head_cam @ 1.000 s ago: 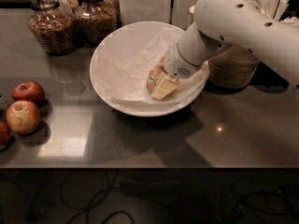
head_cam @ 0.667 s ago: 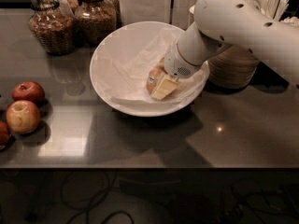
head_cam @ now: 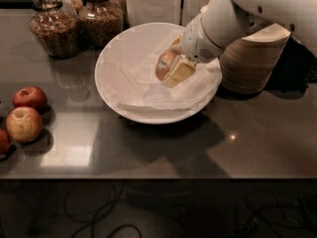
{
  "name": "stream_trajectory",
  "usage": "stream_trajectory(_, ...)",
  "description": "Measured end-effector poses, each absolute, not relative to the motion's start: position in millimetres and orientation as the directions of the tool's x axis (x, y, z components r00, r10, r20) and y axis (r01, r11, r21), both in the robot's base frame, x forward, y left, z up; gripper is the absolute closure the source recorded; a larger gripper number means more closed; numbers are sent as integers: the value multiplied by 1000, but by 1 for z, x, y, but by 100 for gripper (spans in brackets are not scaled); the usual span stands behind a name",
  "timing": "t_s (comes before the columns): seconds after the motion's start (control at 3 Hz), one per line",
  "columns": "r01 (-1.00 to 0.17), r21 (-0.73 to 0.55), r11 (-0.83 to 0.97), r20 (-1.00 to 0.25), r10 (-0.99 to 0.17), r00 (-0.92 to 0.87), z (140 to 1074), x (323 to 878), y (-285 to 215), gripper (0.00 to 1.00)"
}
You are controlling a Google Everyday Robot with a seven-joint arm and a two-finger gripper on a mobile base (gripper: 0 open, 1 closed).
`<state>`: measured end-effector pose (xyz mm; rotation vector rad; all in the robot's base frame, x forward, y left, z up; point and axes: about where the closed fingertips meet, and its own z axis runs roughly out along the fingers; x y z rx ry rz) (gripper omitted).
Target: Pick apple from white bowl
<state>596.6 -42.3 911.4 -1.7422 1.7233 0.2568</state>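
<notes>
Lifted since earlier frame: we see gripper (head_cam: 176, 71) clamped around apple (head_cam: 165, 65), raised over crumpled paper (head_cam: 143, 78) in white bowl (head_cam: 111, 90); red apples (head_cam: 29, 97) well left.

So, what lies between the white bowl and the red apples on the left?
Only bare grey table lies there, as the camera view shows. The gripper is above the white bowl, jaws shut on the apple.

The scene is dimly lit from above. A pale glare patch is seen on the countertop (head_cam: 267, 152) left of the white bowl (head_cam: 119, 78), and a broad shadow is cast in front of it. The gripper (head_cam: 173, 69), closed on the apple (head_cam: 164, 65) over the bowl, is brightly lit.
</notes>
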Motion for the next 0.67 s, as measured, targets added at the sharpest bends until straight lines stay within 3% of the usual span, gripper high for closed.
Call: stream_trajectory(0.67, -933, -357, 50, -662, -718, 215, 990, 582, -48, 100)
